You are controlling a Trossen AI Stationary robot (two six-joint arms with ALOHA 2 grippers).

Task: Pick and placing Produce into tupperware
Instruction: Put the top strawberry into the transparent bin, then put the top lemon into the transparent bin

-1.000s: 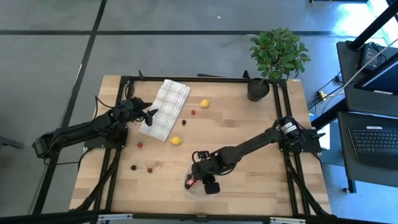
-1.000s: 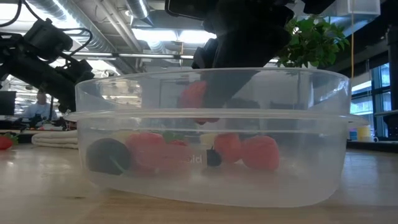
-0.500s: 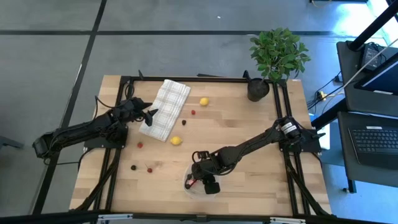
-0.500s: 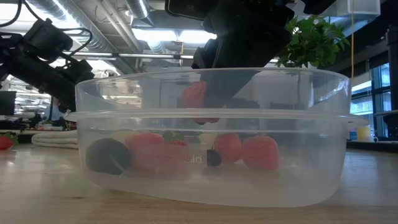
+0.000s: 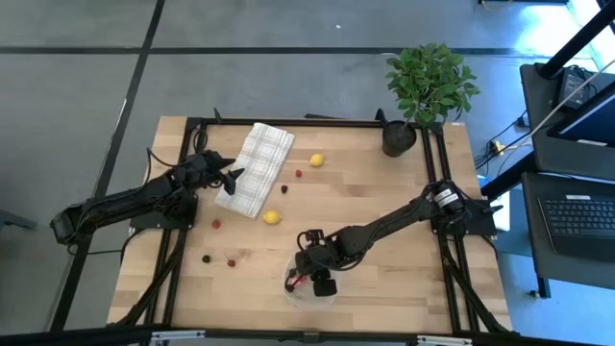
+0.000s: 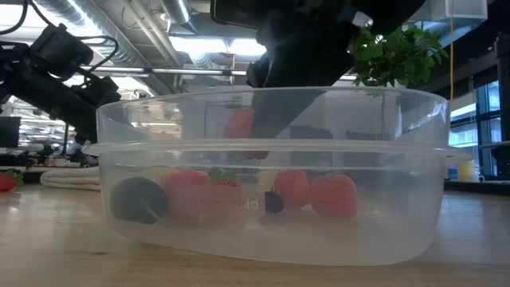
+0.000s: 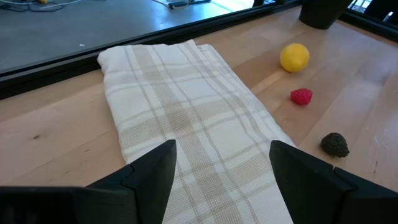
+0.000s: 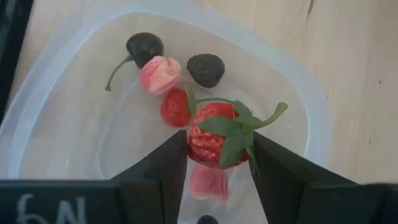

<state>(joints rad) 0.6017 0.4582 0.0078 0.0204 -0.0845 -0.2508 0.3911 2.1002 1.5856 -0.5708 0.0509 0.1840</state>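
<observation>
One strawberry [image 8: 217, 134] sits clamped in the right claw [image 8: 217, 155] above the tupperware [image 8: 311, 118].

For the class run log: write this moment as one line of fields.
right hand: shut on strawberry, above tupperware | left hand: open, over checked cloth | step: strawberry not yet released

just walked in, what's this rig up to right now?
It is sorting toy produce into a clear tupperware at the table's near edge. The right gripper hangs over the tub with a strawberry clamped between its jaws, not yet dropped. A dark cherry, a pink piece and a blackberry already lie inside. The left gripper waits, jaws open, over the checked cloth. Two lemons and several berries remain on the table.
</observation>
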